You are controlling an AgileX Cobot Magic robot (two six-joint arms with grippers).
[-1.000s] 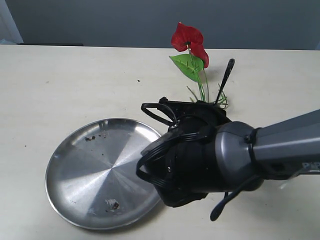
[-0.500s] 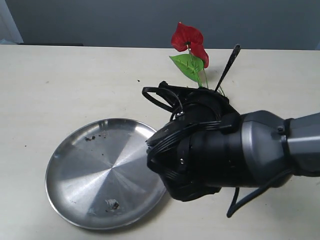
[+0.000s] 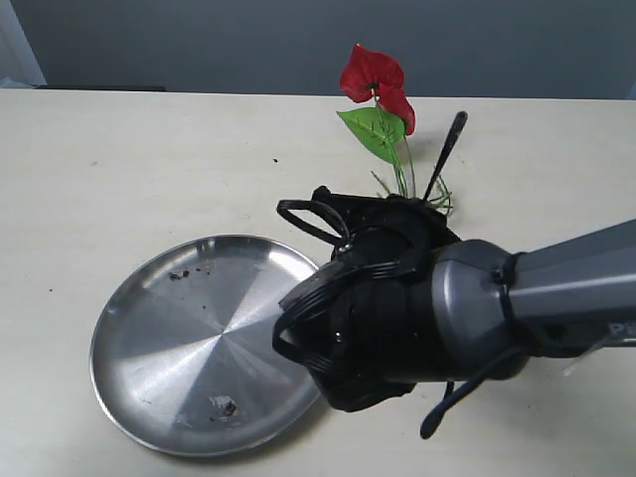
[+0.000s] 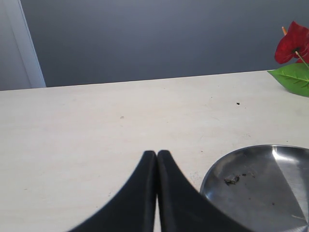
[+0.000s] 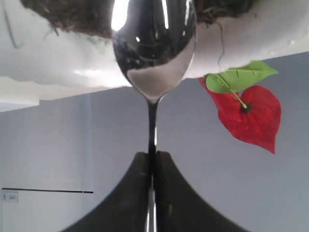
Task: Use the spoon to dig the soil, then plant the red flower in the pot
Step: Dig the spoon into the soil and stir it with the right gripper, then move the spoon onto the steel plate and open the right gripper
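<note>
**Spoon in the pot, flower standing up**

The right tool (image 5: 153,159) has its two black fingers squeezed tight on the thin handle of the spoon (image 5: 154,46). The shiny bowl of the spoon sits at the white rim of the pot (image 5: 251,38), right by the dark, crumbly soil (image 5: 67,17). In the exterior view the big dark right arm (image 3: 417,318) covers the pot, so you cannot see the pot or the soil there. Only the dark end of the spoon handle sticks up behind the arm.

The red flower (image 3: 376,81) stands up tall just behind the arm, with its green leaf (image 3: 374,131) under the red blooms.

The left tool (image 4: 157,166) is closed with its fingers pressed together and nothing in between. It hangs over the bare desk (image 4: 96,125), just beside the steel plate (image 3: 159,358). The plate has a few small crumbs of dirt on it.
</note>
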